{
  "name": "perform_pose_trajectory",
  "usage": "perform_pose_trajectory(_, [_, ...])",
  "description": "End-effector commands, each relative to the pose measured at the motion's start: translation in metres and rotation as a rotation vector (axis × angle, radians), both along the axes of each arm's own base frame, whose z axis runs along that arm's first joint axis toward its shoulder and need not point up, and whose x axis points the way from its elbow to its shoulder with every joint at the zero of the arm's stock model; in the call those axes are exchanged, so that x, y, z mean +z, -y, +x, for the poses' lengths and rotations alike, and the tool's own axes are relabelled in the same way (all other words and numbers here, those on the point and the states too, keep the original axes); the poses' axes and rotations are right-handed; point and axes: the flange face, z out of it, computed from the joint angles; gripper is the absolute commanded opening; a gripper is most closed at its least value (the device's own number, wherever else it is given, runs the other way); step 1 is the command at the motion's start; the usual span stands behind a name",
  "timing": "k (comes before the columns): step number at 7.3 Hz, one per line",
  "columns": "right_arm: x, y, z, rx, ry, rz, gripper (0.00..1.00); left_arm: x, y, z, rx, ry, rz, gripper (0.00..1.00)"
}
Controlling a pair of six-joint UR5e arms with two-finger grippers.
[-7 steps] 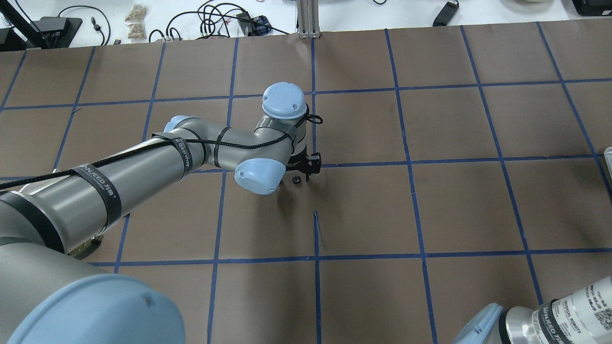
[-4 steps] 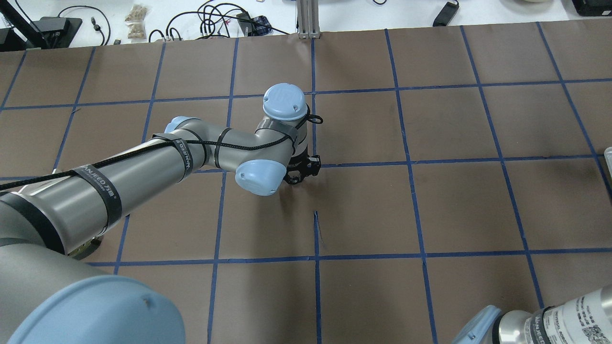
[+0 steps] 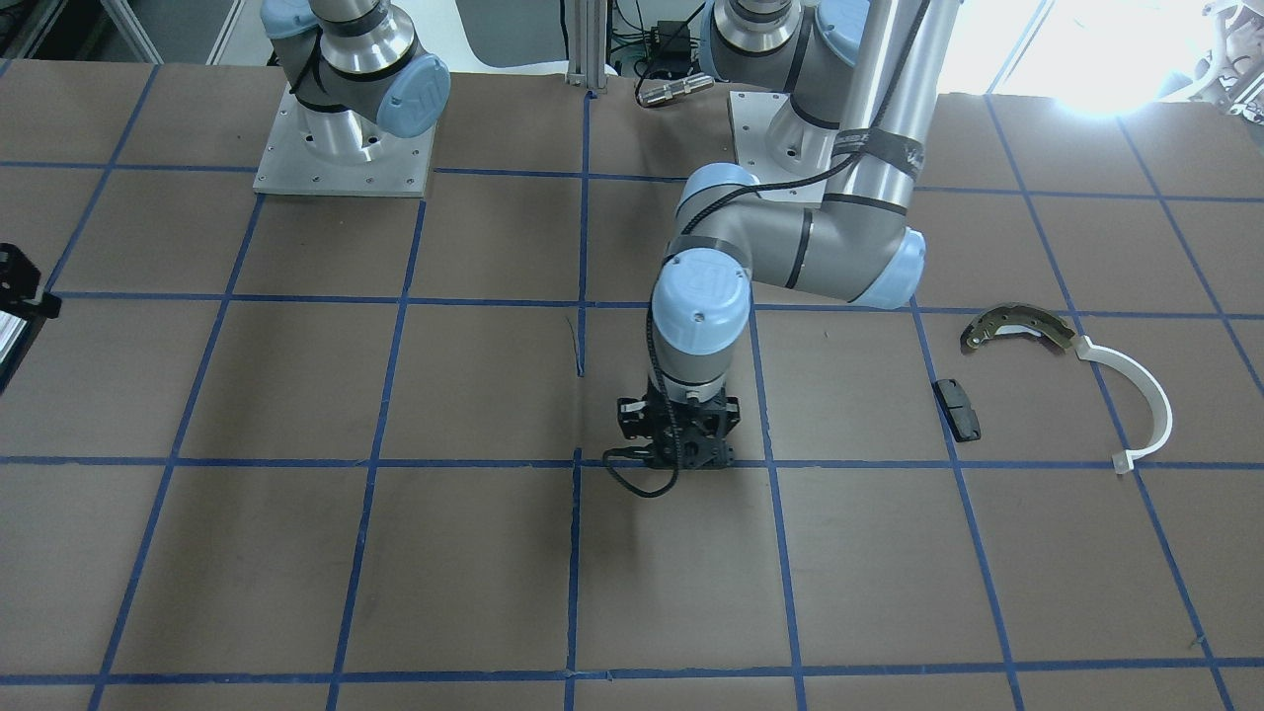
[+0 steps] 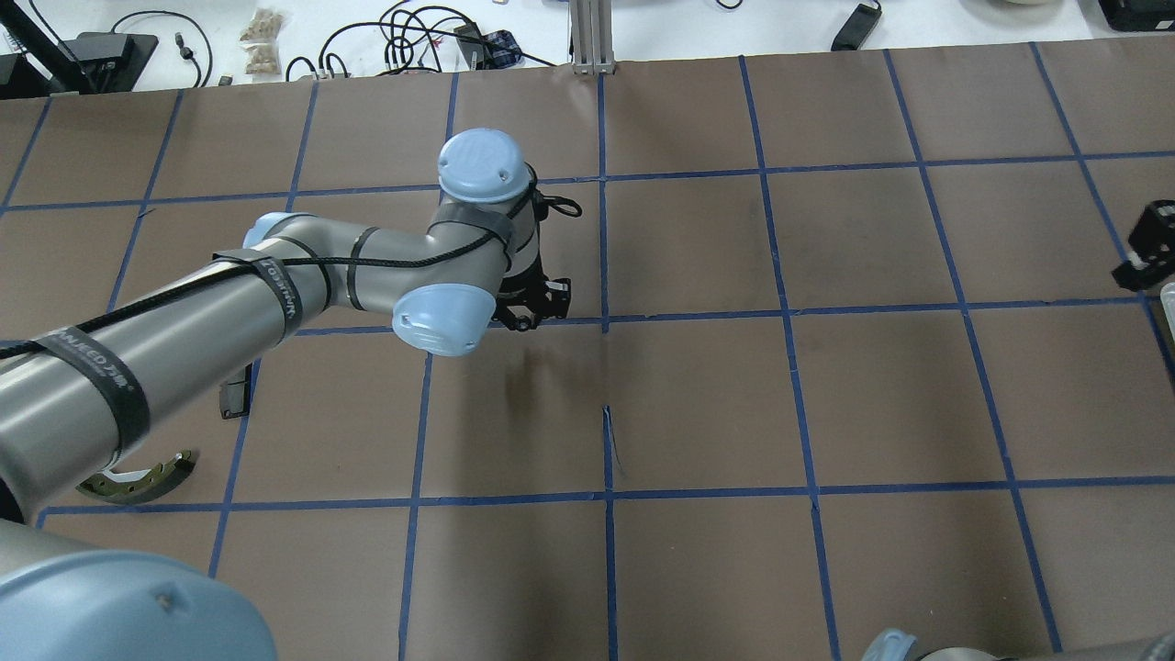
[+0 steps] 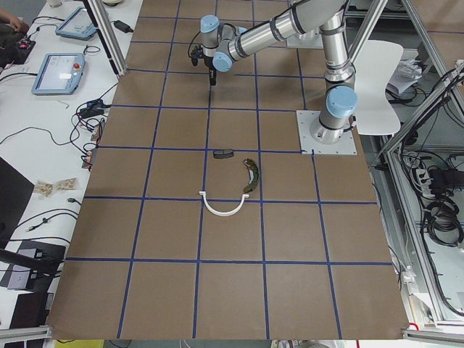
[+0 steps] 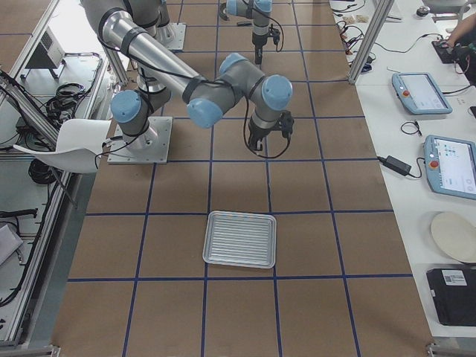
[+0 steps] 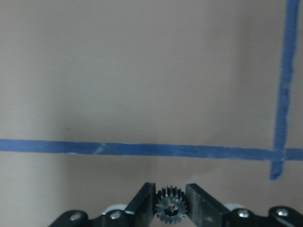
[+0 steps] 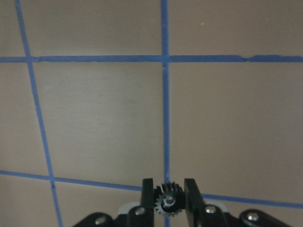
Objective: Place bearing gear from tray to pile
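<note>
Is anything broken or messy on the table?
Only one thing: a thin dark slit in the brown paper, beside the blue tape line near the table's middle. It looks like a small tear. The gears sit straight in the left end effector and right end effector.

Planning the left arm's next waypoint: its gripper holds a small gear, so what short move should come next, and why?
Likely keep the left gripper shut on the bearing gear and carry it sideways toward the black pad and brake shoe. The gear is already gripped, and both parts lie well apart from it on the robot's left.
</note>
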Motion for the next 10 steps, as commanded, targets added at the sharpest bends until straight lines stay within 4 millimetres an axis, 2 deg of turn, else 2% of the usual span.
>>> perform_pose_trajectory(1, [0.015,0.011,0.158,-0.156,-0.082,0.046,0.08,0.005,0.001,0.149,-0.129,-0.01,0.028,0.11])
perform_pose_trajectory(2, [0.008,0.018,0.228,-0.196,-0.108,0.021,0.08,0.0,-0.01,0.207,-0.12,-0.022,0.047,0.11])
perform_pose_trajectory(3, [-0.01,0.026,0.303,-0.257,-0.081,-0.002,0.08,0.003,-0.017,0.241,-0.117,-0.011,0.042,0.11])
perform_pose_trajectory(4, [-0.041,0.034,0.366,-0.3,-0.097,-0.031,0.08,0.01,-0.017,0.286,-0.149,0.047,0.023,0.11])
perform_pose_trajectory(5, [-0.075,0.037,0.421,-0.305,-0.111,-0.059,0.08,0.012,-0.022,0.339,-0.145,0.076,0.016,0.11])
perform_pose_trajectory(6, [-0.114,0.035,0.461,-0.303,-0.123,-0.062,0.08,0.003,-0.026,0.389,-0.156,0.072,0.018,0.11])
perform_pose_trajectory(7, [-0.164,0.033,0.496,-0.26,-0.129,-0.058,0.06,-0.003,-0.029,0.412,-0.159,0.096,-0.015,0.13])
perform_pose_trajectory(8, [-0.194,0.036,0.513,-0.248,-0.13,-0.087,0.06,-0.012,-0.027,0.414,-0.162,0.096,-0.017,0.34])
perform_pose_trajectory(9, [-0.201,0.034,0.515,-0.246,-0.129,-0.079,0.17,-0.013,-0.024,0.415,-0.156,0.089,-0.021,0.91])
perform_pose_trajectory(10, [-0.199,0.036,0.515,-0.248,-0.13,-0.08,0.97,-0.01,-0.021,0.411,-0.143,0.049,-0.049,1.0])
